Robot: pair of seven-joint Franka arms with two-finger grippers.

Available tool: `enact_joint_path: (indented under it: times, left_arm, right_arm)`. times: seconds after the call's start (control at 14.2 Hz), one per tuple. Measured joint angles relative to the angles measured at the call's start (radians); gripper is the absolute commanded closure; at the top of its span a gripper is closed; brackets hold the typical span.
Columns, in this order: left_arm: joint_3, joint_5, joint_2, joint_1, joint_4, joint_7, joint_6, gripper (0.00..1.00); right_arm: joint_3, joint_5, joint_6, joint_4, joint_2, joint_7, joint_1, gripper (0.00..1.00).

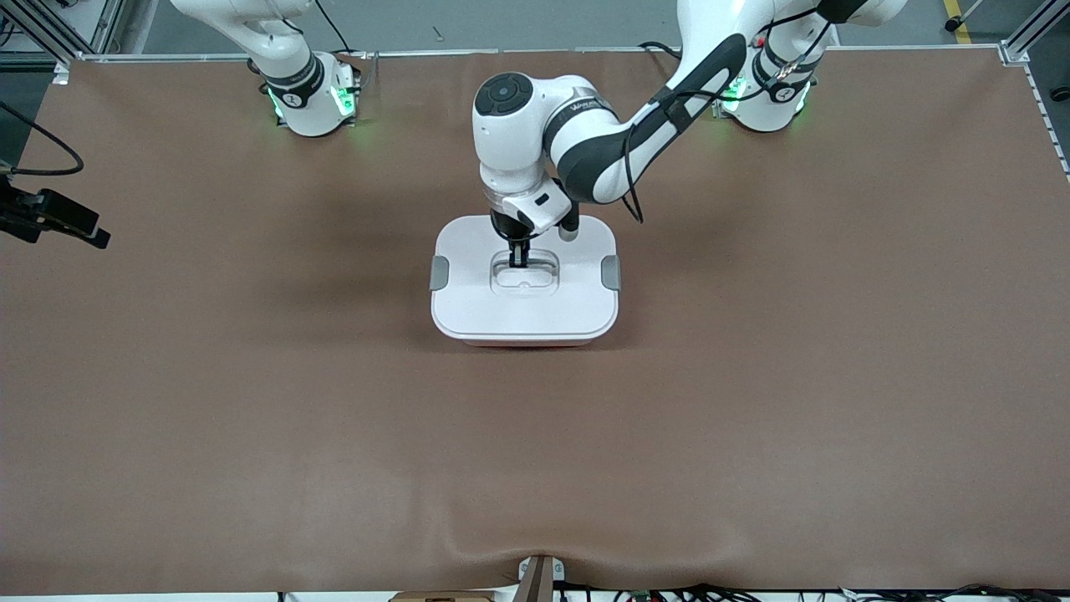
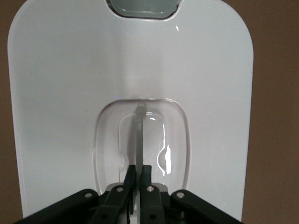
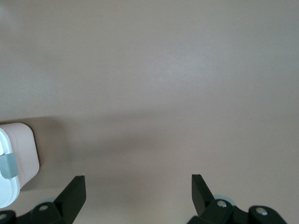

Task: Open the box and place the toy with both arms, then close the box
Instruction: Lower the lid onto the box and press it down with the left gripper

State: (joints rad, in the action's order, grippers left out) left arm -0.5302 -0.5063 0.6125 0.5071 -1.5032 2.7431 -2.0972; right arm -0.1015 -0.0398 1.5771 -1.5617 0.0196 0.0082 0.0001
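The left gripper (image 1: 520, 255) stood over the middle of the box (image 1: 525, 281), its fingers (image 2: 132, 179) drawn together on the thin upright blade of the clear handle (image 2: 139, 140) in the lid's central recess. From the left wrist view the pads pinched that blade with almost no gap between them. The box sat on the bench (image 1: 251, 401) about midway between its two ends and somewhat nearer the edge where the arm bases stand. Its white lid (image 2: 70, 93) was seated on the pale pink base (image 3: 23, 144), with both grey clips (image 1: 439, 272) lying against the sides.

The box looked like stiff, smooth, light plastic. The handle seemed the only sound hold for a lift, being narrow and probably slippery, so a firm, centred pinch would matter. If the clips were latched, base and lid would likely rise together.

The right gripper (image 3: 138, 186) waited with its fingers spread wide and empty, over bare bench toward the right arm's end, with only a corner of the box in its view. The toy showed in no view.
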Motion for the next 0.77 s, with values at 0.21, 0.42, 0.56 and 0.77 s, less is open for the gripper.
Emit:
enact_joint_path:
  times: [0.21,0.42,0.56,0.77]
  left_arm:
    - [0.002,-0.006,0.001,-0.001,0.002,-0.002,0.0,0.0]
    - [0.002,-0.008,-0.002,-0.002,0.014,-0.01,0.005,0.0]
    - [-0.003,-0.008,-0.02,-0.002,0.025,-0.027,0.043,0.0]
    - [-0.034,-0.008,-0.06,-0.001,0.03,-0.043,0.139,0.0]
  right_arm:
    - [0.002,0.0,0.0,0.0,0.0,0.0,0.01,0.0]
    - [0.002,0.0,-0.001,0.0,0.0,0.0,0.016,0.0]
    - [0.002,0.0,-0.001,0.0,0.0,0.0,0.019,0.0]
    - [0.002,0.0,-0.001,0.0,0.0,0.0,0.02,0.0]
